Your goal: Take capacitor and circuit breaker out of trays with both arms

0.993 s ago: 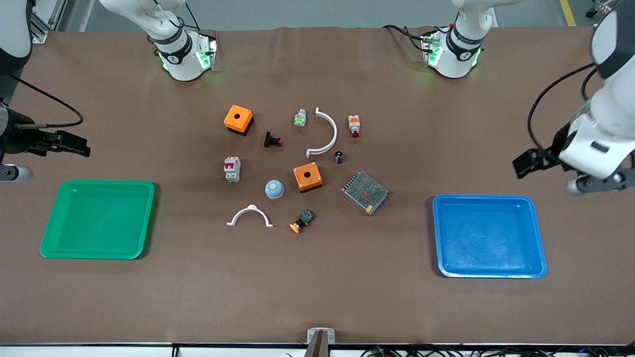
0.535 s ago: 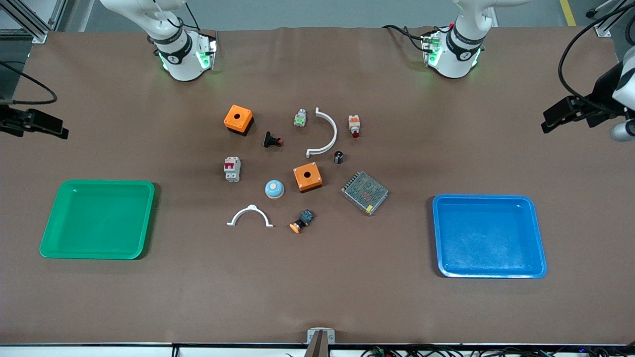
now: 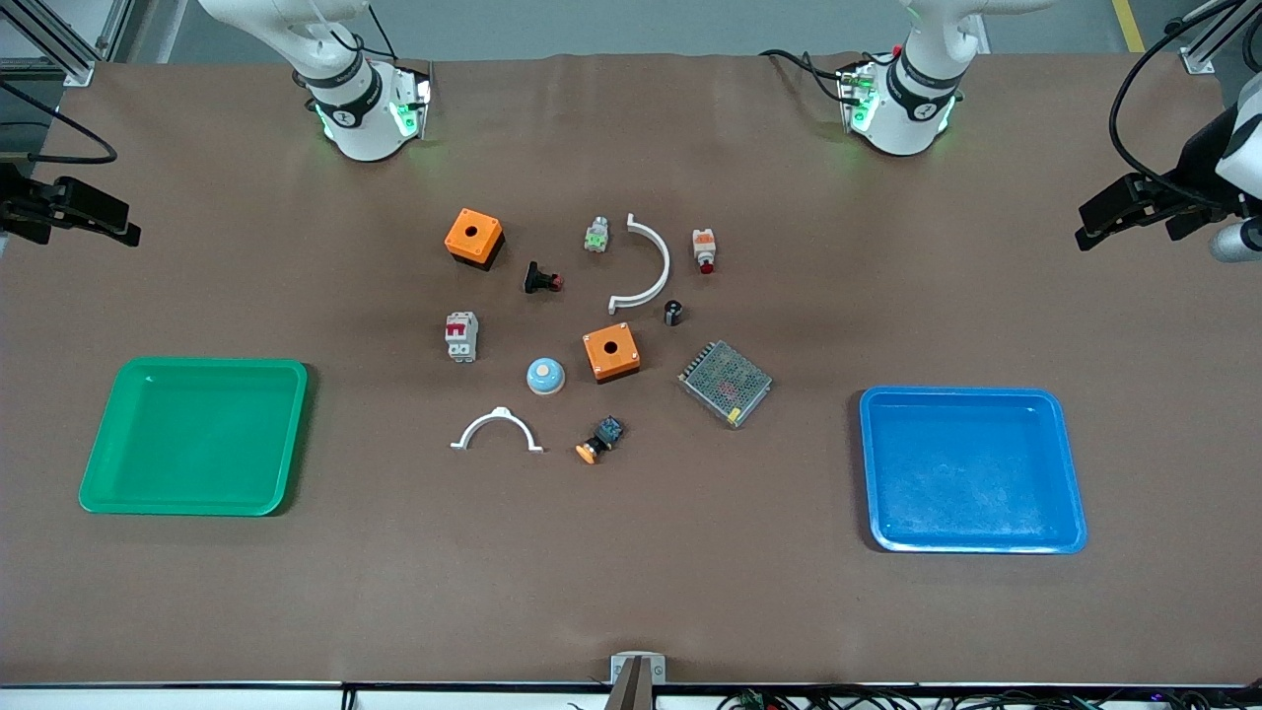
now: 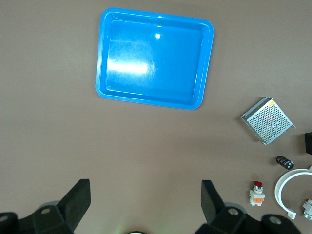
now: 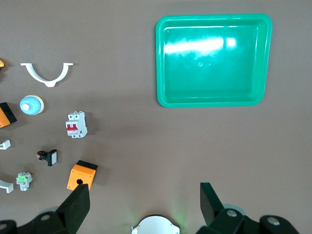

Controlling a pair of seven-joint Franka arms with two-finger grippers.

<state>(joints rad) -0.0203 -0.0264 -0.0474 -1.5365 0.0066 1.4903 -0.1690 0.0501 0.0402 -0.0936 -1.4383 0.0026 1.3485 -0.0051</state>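
The capacitor (image 3: 673, 313), a tiny black cylinder with a silvery end, lies on the brown table beside the larger white arc; it also shows in the left wrist view (image 4: 284, 162). The breaker (image 3: 460, 336), a white-grey block with a red lever, lies toward the right arm's end of the cluster and shows in the right wrist view (image 5: 76, 125). My left gripper (image 3: 1104, 212) (image 4: 145, 200) is open and empty, high over the table's edge at the left arm's end. My right gripper (image 3: 108, 217) (image 5: 145, 202) is open and empty, high over the table's edge at the right arm's end.
A green tray (image 3: 197, 363) lies at the right arm's end, a blue tray (image 3: 961, 392) at the left arm's end. The middle cluster holds two orange boxes (image 3: 610, 352), a black flanged button (image 3: 540, 279), two white arcs (image 3: 646, 266), a mesh power supply (image 3: 725, 382), a blue dome (image 3: 544, 375).
Both grippers have moved away from the trays toward the robots' side and out to the table's ends. The parts on the table have not moved.
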